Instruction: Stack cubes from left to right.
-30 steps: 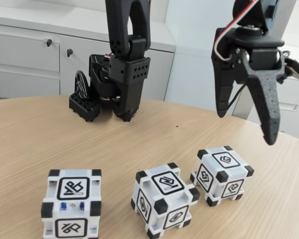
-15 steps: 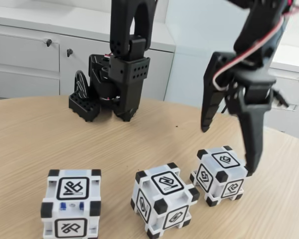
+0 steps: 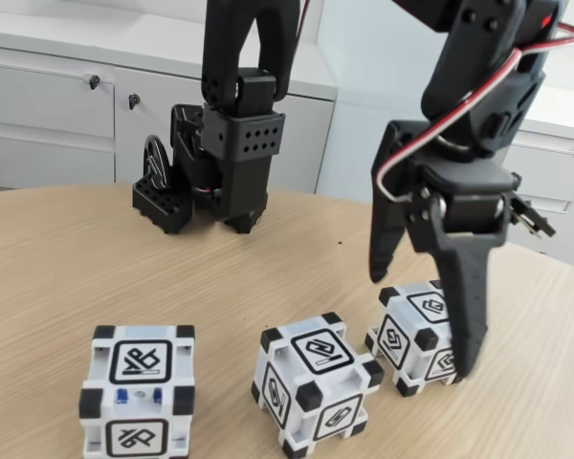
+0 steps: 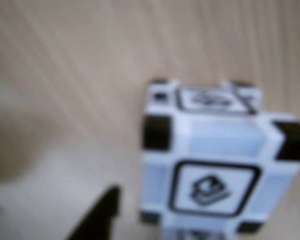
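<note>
Three cubes [image 3: 320, 384] sat in a row on the tabletop [image 3: 67, 277], apart. Gripper [image 3: 423, 325] open, fingers [image 3: 464, 316] straddling the fixed view's rightmost cube [image 3: 407, 330]. Likely light, rigid, smooth plastic; best pinched across flat opposite faces between the black corner blocks. Line glyphs on faces; no legible writing.

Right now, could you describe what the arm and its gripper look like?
The arm is matte black printed plastic with blocky segments. Red and white cables loop along it above the gripper, whose two long black fingers taper to points. A perforated black base stands behind.
</note>
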